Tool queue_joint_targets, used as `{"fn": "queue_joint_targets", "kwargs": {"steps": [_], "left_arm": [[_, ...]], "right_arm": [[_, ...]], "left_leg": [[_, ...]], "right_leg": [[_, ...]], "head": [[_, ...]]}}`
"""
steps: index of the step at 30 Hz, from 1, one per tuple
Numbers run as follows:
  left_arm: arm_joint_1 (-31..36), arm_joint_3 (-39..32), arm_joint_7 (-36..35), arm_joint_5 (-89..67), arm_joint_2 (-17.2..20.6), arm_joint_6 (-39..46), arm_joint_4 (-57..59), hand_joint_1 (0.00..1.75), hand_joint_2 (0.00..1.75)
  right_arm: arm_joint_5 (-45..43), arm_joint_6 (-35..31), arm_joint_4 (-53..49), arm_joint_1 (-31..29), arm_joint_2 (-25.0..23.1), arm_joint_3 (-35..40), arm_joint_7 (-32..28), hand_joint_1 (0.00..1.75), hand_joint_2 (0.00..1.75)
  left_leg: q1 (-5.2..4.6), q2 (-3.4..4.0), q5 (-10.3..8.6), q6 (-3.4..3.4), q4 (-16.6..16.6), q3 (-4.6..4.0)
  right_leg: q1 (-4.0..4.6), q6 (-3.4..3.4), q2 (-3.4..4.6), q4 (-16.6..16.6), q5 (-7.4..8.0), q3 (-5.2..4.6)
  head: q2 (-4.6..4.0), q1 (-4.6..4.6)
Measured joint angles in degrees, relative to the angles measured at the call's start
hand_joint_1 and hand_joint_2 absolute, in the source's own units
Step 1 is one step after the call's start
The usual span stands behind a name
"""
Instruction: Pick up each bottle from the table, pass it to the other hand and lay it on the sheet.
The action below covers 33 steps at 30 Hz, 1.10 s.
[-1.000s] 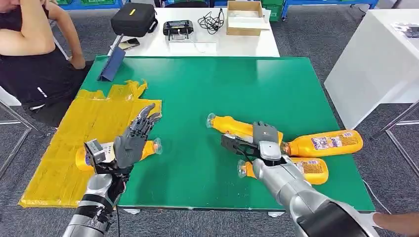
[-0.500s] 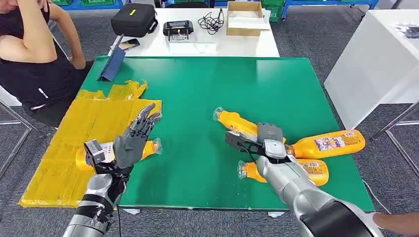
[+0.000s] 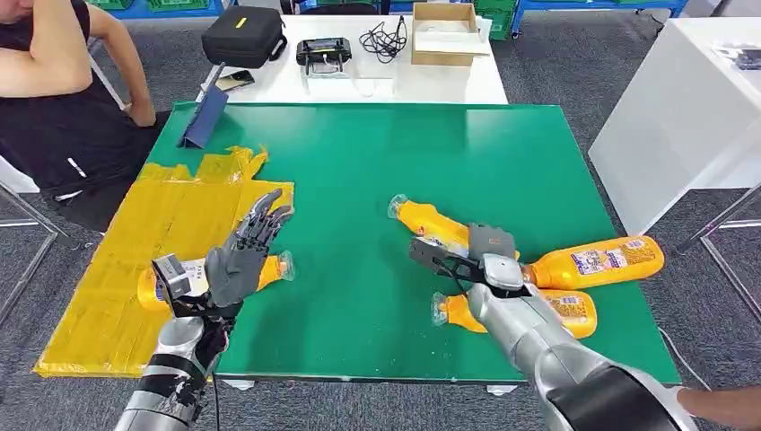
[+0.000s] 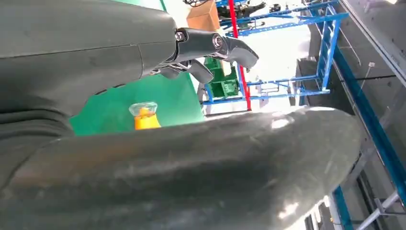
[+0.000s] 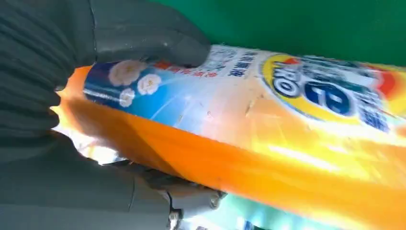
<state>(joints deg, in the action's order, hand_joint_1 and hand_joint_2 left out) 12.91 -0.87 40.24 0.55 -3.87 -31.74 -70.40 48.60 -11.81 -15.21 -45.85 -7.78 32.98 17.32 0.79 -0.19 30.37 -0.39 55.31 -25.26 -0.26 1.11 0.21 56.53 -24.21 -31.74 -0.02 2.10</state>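
- Right hand point(image 3: 468, 254) wraps its fingers point(image 5: 158, 45) around an orange bottle point(image 3: 429, 223) on the green bench point(image 3: 404, 153).
- Left hand point(image 3: 244, 253) hovers, fingers spread, holding nothing.

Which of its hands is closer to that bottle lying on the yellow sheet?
Left. The left hand hovers open right over the bottle on the sheet; the right hand is across the table, gripping another.

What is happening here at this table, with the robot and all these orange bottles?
The robot is moving orange bottles from the green table to the yellow sheet. Its right hand grips one bottle lying on the table. Two more bottles lie beside it. Its left hand hovers open above a bottle already at the sheet's edge. A person sits nearby.
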Motion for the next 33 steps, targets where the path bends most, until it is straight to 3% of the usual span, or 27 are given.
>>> {"fn": "queue_joint_targets", "kwargs": {"steps": [1,4,6,7,10,12,20,33], "left_arm": [[-0.2,0.0,0.0,0.1,0.1,0.1,0.0,0.0,0.0],[-2.3,-0.2,0.0,1.1,0.5,0.9,-0.7,0.0,0.0],[-3.8,-0.5,0.0,1.8,0.6,1.2,-1.3,0.0,0.0],[-4.5,-0.5,0.0,2.2,0.6,1.4,-1.7,0.0,1.75],[-7.3,-0.9,-1.5,5.3,0.3,2.0,-4.2,0.0,1.75],[-9.2,-0.9,-2.9,7.4,-0.3,2.5,-6.4,0.0,1.75],[-14.9,-0.6,-4.3,9.3,-1.5,2.8,-12.9,0.0,1.75],[-19.0,0.0,-4.2,9.7,-2.8,2.8,-18.3,0.0,1.75]], "right_arm": [[-2.6,-2.2,-0.1,0.3,0.0,-1.1,-4.7,1.75,1.75],[-16.0,-10.4,-1.4,3.2,-0.2,-8.8,-28.7,1.75,1.75],[-22.7,-10.5,-3.5,4.9,-1.2,-15.1,-40.1,1.75,1.75],[-25.0,-9.3,-5.0,5.5,-2.0,-18.1,-43.5,1.75,1.75],[-27.1,-5.4,-12.1,8.5,-4.7,-23.1,-48.1,1.75,1.75],[-27.1,-3.9,-18.5,11.4,-6.6,-23.2,-47.7,1.75,1.75],[-26.3,-2.1,-37.0,20.8,-10.4,-16.5,-46.6,1.75,1.75],[-23.7,3.7,-41.6,25.9,-12.0,-1.2,-45.0,1.75,1.75]], "left_leg": [[0.0,0.01,0.0,0.0,0.0,-0.03],[0.02,0.3,0.02,0.02,0.0,-0.15],[0.02,0.26,0.01,0.01,0.0,-0.29],[0.05,0.18,0.01,0.0,0.0,-0.35],[0.17,0.16,0.0,-0.01,0.0,-0.5],[0.2,0.24,0.01,-0.01,0.0,-0.54],[0.18,0.23,0.03,-0.03,0.0,-0.85],[0.21,0.21,0.03,-0.05,0.0,-0.93]], "right_leg": [[0.0,0.0,0.01,0.0,0.0,0.0],[-0.04,0.01,0.22,0.0,0.02,-0.13],[-0.03,0.01,0.23,0.0,0.02,-0.35],[0.0,0.01,0.19,0.0,0.02,-0.41],[0.09,0.01,0.18,0.1,0.01,-0.54],[0.13,0.0,0.23,0.1,0.0,-0.63],[0.14,-0.01,0.2,0.1,-0.01,-0.9],[0.16,-0.01,0.18,0.0,-0.01,-0.99]], "head": [[0.0,0.0],[0.0,-0.02],[0.0,0.02],[0.0,0.0],[0.0,0.0],[0.0,0.0],[0.0,0.0],[0.0,0.0]]}}
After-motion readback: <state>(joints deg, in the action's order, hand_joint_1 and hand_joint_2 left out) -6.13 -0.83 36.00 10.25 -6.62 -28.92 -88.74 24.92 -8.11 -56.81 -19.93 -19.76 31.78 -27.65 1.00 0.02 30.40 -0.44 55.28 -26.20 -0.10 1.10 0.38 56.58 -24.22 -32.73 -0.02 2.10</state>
